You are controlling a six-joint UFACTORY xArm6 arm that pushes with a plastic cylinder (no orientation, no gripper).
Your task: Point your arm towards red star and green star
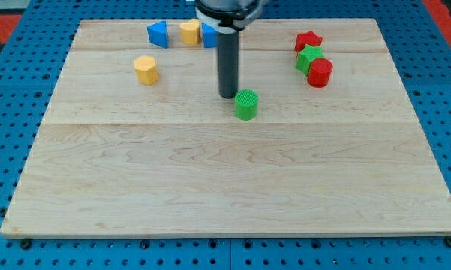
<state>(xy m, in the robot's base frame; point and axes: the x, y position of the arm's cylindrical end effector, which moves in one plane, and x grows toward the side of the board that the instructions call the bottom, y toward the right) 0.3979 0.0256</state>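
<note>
The red star [308, 40] lies near the view's top right on the wooden board [225, 172]. The green star [309, 58] touches it just below. A red cylinder [320, 73] sits against the green star's lower right. My tip [228, 95] rests on the board near the middle top, well to the left of both stars. A green cylinder [246, 104] stands just to the lower right of my tip, close to it or touching.
A yellow hexagon-like block [145, 69] lies at upper left. A blue block [158, 34], a yellow block [190, 32] and another blue block [208, 35], partly hidden by the rod, line the top edge. A blue pegboard [7, 90] surrounds the board.
</note>
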